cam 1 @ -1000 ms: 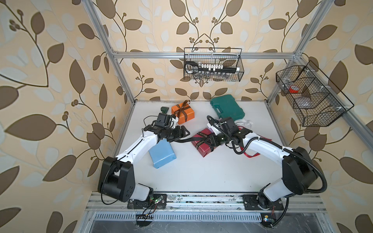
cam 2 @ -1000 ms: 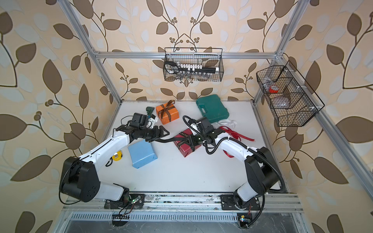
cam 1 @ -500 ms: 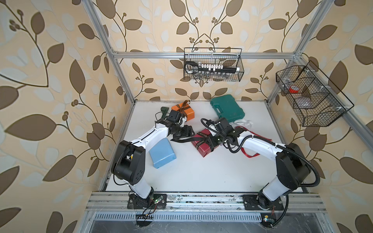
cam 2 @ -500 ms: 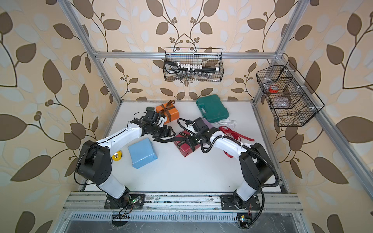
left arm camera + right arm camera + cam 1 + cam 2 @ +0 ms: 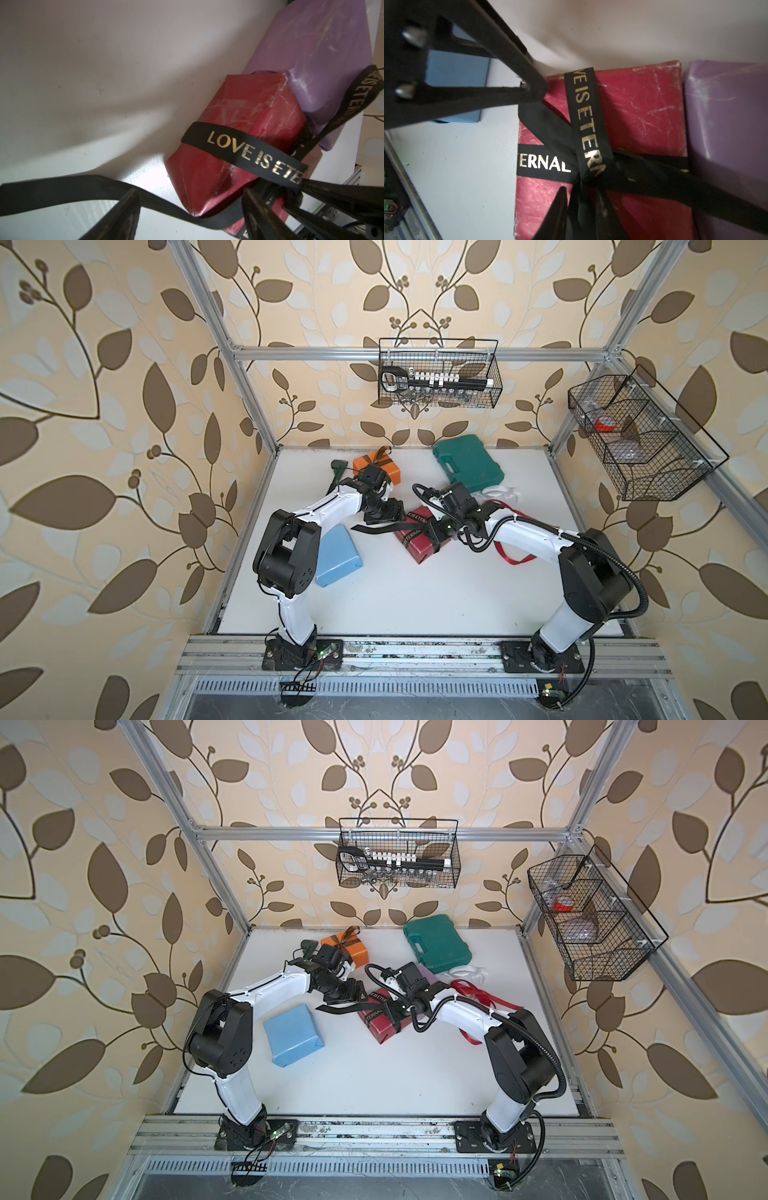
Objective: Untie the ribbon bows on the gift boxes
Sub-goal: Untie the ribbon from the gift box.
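While my left fingers (image 5: 124,218) gape, my right fingers (image 5: 557,212) pinch the black ribbon (image 5: 585,124), limp and slippery I judge, beside its knot (image 5: 593,178).

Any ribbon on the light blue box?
No. In a top view the light blue box shows only plain paper on its top, with no ribbon crossing it.
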Motion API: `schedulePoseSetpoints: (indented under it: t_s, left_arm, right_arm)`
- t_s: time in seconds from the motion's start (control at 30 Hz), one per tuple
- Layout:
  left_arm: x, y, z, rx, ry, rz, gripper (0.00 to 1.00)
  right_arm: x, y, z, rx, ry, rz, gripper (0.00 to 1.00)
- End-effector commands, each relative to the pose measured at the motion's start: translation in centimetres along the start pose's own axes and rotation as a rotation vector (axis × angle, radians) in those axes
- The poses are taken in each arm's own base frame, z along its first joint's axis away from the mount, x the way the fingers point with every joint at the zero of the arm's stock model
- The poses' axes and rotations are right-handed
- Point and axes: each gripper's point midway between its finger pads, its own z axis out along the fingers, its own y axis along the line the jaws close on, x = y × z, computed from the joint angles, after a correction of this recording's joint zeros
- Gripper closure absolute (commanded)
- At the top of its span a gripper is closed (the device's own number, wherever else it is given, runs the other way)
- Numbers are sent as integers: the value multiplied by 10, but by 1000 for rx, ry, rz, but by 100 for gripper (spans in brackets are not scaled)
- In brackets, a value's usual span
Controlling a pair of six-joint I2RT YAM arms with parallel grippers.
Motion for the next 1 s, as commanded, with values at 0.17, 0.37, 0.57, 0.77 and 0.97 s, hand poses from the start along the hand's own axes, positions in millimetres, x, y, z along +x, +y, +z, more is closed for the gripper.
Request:
schedulePoseSetpoints:
  t_s: [0.17,0.37,0.57,0.77,0.97]
  left_arm:
    - [5,2,12,-17,41,28,22]
    - [12,7,20,-26,69,14,23]
    - [15,10,24,-42,83,8,23]
    - [16,9,27,-39,96,4,24]
    - [16,-6,18,24,95,-4,22]
  right_arm:
    - [-2,28,-18,-526,-13,218,89]
    - [-13,57,-44,-857,-16,259,89]
    - [-31,69,-78,-962,-80,229,88]
    - [-47,76,-105,-988,-130,191,82]
    - [-34,35,-66,-655,-88,262,70]
